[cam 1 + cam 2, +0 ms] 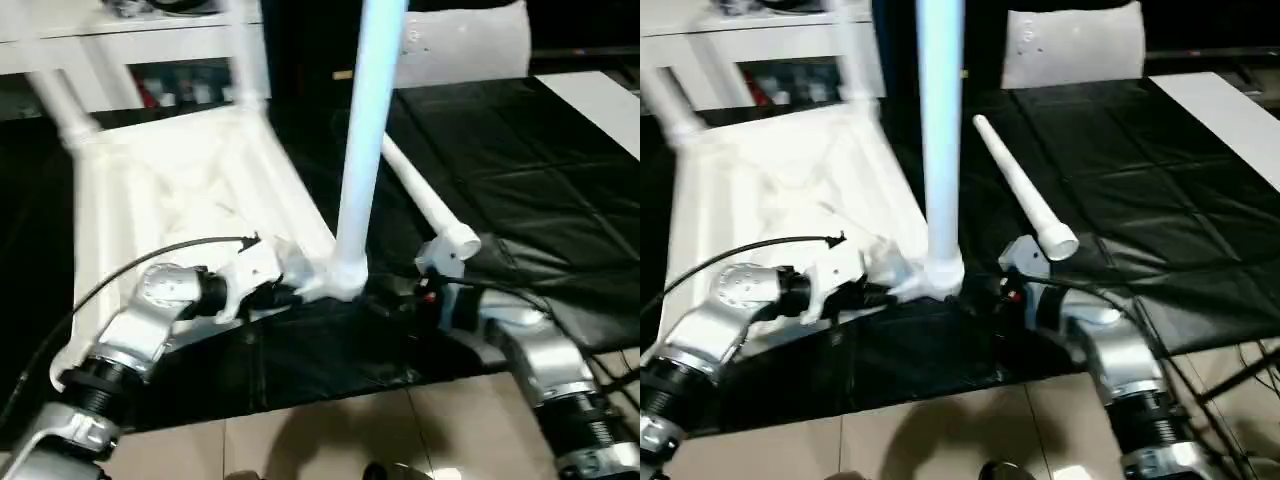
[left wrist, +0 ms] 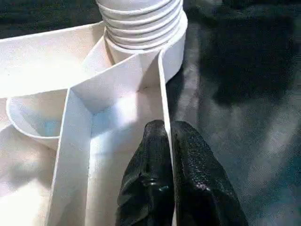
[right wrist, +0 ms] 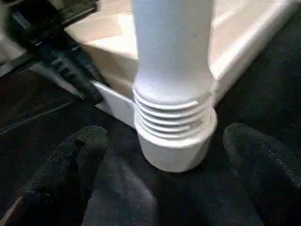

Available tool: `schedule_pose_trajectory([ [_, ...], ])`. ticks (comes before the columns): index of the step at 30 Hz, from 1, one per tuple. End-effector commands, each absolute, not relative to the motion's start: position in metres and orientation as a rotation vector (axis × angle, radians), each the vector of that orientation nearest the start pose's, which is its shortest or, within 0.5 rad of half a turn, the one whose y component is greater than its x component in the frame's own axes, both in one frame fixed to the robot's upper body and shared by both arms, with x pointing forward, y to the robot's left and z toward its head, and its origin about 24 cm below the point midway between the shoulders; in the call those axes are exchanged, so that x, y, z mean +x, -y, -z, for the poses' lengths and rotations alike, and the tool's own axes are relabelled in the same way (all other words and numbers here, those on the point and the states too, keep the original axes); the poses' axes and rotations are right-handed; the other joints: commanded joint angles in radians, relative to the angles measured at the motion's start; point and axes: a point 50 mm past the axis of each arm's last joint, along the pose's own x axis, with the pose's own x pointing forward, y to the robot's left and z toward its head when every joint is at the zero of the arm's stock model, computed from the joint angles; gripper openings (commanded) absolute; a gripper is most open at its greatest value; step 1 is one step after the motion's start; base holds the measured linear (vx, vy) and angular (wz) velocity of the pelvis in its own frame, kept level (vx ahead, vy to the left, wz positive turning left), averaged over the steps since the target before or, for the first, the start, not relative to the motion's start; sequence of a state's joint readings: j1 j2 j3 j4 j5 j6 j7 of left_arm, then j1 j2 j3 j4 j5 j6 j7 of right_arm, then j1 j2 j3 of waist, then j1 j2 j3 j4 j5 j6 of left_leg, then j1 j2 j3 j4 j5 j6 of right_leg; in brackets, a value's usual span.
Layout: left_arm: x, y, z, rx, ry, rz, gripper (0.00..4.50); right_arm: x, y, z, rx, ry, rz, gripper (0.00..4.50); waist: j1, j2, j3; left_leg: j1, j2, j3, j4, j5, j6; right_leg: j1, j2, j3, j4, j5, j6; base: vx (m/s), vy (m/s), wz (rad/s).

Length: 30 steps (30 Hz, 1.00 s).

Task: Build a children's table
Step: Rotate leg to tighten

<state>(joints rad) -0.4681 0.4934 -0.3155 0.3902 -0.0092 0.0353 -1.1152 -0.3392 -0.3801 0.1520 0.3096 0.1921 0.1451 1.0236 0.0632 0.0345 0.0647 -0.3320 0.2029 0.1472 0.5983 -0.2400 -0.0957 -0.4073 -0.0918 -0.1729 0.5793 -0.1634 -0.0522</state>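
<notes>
left gripper (image 2: 164, 155): fingers pressed together, clamped on tabletop (image 1: 180, 190) rim by near corner | right gripper (image 3: 164, 183): fingers spread wide, held level around upright leg (image 1: 365, 130) base, not touching

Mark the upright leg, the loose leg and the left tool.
upright leg (image 1: 940, 130), right eye view, mid shaft.
loose leg (image 1: 1025, 195), right eye view, mid shaft.
left tool (image 2: 170, 136), left wrist view, between fingertips.
</notes>
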Motion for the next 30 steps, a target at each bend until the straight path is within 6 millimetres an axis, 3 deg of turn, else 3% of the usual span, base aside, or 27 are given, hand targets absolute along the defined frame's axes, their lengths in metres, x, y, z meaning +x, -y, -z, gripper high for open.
schedule_pose_trajectory([
  [1,0.291,-0.145,-0.051,0.586,-0.383,1.437,0.00,0.287,0.149,-0.058,-0.207,-0.239,-1.194,4.47,0.000,-0.005,-0.079,-0.015,0.031,0.004,-0.061,0.009,0.122,0.073,-0.069,0.081,-0.054,-0.201,-0.135,0.000,0.000,0.00],
  [9,0.283,-0.142,-0.049,0.613,-0.393,1.602,0.00,0.289,0.144,-0.059,-0.271,-0.259,-1.320,4.47,0.026,-0.010,-0.084,-0.013,0.036,0.007,-0.056,0.055,0.140,0.071,-0.072,0.083,-0.039,-0.146,-0.165,0.000,0.000,0.00],
  [10,0.283,-0.142,-0.049,0.622,-0.397,1.612,0.00,0.291,0.141,-0.060,-0.262,-0.259,-1.335,4.17,0.029,-0.010,-0.084,-0.013,0.038,0.007,-0.055,0.045,0.131,0.071,-0.073,0.083,-0.039,-0.162,-0.162,0.000,0.000,0.00],
  [17,0.282,-0.141,-0.047,0.642,-0.401,1.648,0.00,0.291,0.134,-0.060,-0.238,-0.265,-1.414,3.67,0.032,-0.014,-0.085,-0.014,0.036,0.008,-0.057,0.004,0.102,0.074,-0.072,0.083,-0.046,-0.216,-0.132,0.000,0.000,0.00],
  [20,0.283,-0.142,-0.047,0.643,-0.400,1.654,0.00,0.292,0.133,-0.060,-0.235,-0.272,-1.431,3.38,0.033,-0.015,-0.085,-0.016,0.034,0.008,-0.055,0.011,0.101,0.074,-0.071,0.083,-0.044,-0.208,-0.133,0.000,0.000,0.00],
  [21,0.283,-0.142,-0.047,0.645,-0.400,1.656,0.00,0.292,0.133,-0.060,-0.230,-0.279,-1.442,3.23,0.033,-0.019,-0.085,-0.015,0.034,0.009,-0.055,0.010,0.102,0.073,-0.071,0.083,-0.044,-0.212,-0.132,0.000,0.000,0.00],
  [26,0.285,-0.144,-0.046,0.659,-0.406,1.650,0.00,0.292,0.133,-0.059,-0.211,-0.301,-1.464,2.84,0.035,-0.017,-0.086,-0.017,0.034,0.008,-0.054,0.009,0.097,0.074,-0.071,0.082,-0.044,-0.226,-0.125,0.000,0.000,0.00],
  [30,0.285,-0.146,-0.045,0.653,-0.408,1.641,0.00,0.291,0.133,-0.058,-0.194,-0.309,-1.466,2.81,0.036,-0.019,-0.088,-0.017,0.034,0.008,-0.053,0.016,0.098,0.074,-0.070,0.082,-0.042,-0.217,-0.125,0.000,0.000,0.00],
])
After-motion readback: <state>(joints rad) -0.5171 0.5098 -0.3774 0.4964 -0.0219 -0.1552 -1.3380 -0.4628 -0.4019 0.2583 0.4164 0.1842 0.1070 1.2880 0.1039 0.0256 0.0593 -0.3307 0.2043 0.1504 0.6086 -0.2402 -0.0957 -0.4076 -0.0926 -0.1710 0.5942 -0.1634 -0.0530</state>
